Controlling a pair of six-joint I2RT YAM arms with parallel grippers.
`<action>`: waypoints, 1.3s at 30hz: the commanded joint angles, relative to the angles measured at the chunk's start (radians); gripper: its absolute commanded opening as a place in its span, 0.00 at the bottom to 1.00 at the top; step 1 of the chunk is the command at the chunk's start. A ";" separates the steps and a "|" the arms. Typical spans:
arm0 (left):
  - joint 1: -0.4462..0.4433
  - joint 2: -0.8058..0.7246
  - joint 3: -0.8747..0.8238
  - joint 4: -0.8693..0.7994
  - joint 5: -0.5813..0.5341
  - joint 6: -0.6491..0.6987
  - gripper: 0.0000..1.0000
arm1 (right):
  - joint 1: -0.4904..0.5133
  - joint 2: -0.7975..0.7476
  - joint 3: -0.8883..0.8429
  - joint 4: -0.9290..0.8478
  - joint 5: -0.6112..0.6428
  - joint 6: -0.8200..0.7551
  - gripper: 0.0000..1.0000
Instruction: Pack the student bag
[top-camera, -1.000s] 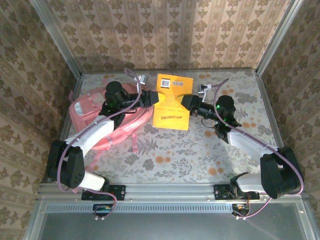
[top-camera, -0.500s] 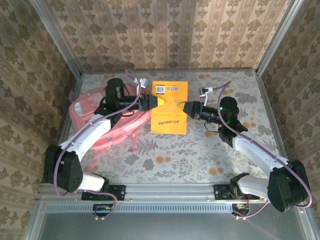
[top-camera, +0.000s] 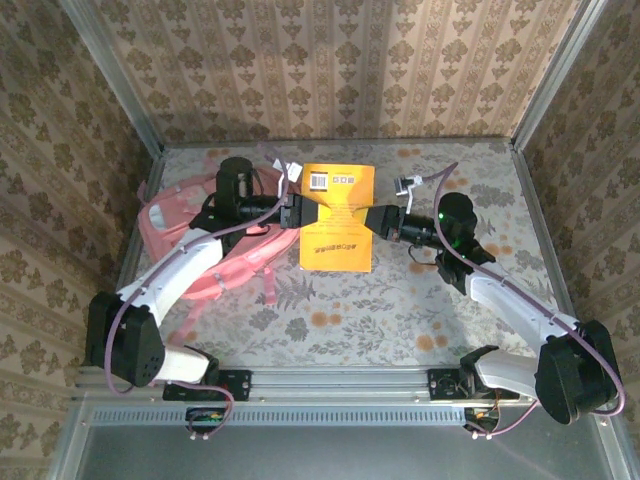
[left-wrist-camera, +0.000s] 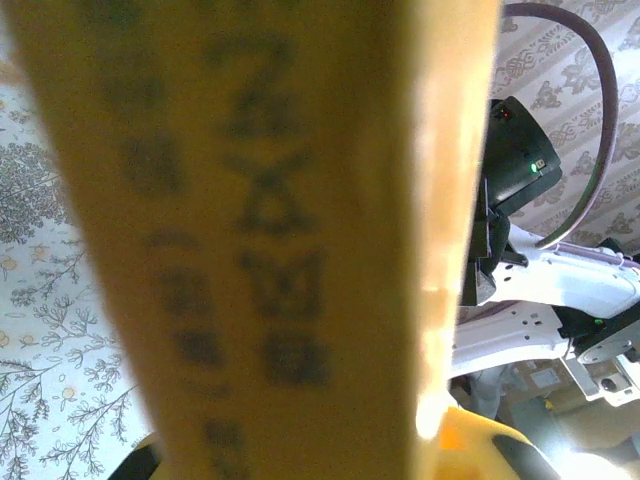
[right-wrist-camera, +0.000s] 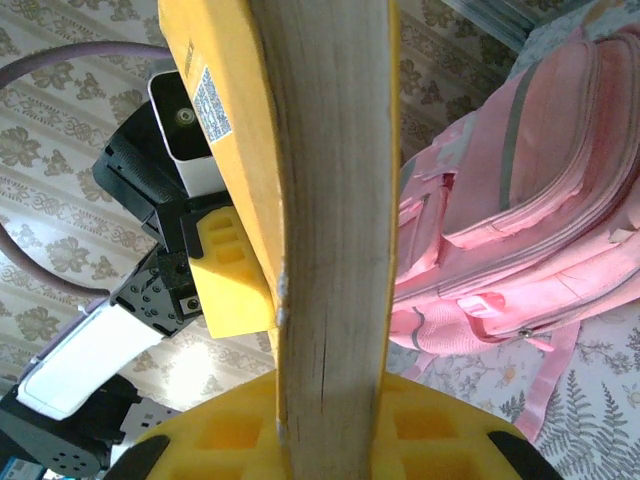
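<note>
A yellow book (top-camera: 337, 215) with black lettering and a barcode label hangs above the table, gripped from both sides. My left gripper (top-camera: 300, 212) is shut on its left edge and my right gripper (top-camera: 372, 217) on its right edge. In the right wrist view the book's page edge (right-wrist-camera: 330, 220) runs between my yellow fingers (right-wrist-camera: 450, 430), and the left gripper's yellow finger (right-wrist-camera: 230, 270) presses on the far cover. The blurred cover (left-wrist-camera: 250, 230) takes up most of the left wrist view. The pink student bag (top-camera: 175, 225) lies on the table's left, under the left arm, also seen as the bag (right-wrist-camera: 520, 200).
The table (top-camera: 350, 310) has a floral cloth, with patterned walls close on three sides. A metal rail (top-camera: 340, 380) runs along the near edge. Pink straps (top-camera: 270, 285) trail from the bag toward the middle.
The book, now held by both grippers, has shifted a little toward the near edge and straightened from its tilt. The right gripper has closed on the book and the left gripper has barely moved.
</note>
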 joint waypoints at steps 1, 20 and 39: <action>0.006 -0.052 -0.007 0.101 0.015 -0.030 0.00 | 0.002 -0.043 0.036 -0.075 0.054 -0.055 0.31; -0.066 -0.085 -0.220 0.832 -0.658 -0.549 0.00 | 0.165 -0.181 -0.227 0.267 0.604 0.163 1.00; -0.095 -0.052 -0.228 0.941 -0.725 -0.597 0.00 | 0.214 -0.003 -0.112 0.419 0.631 0.213 1.00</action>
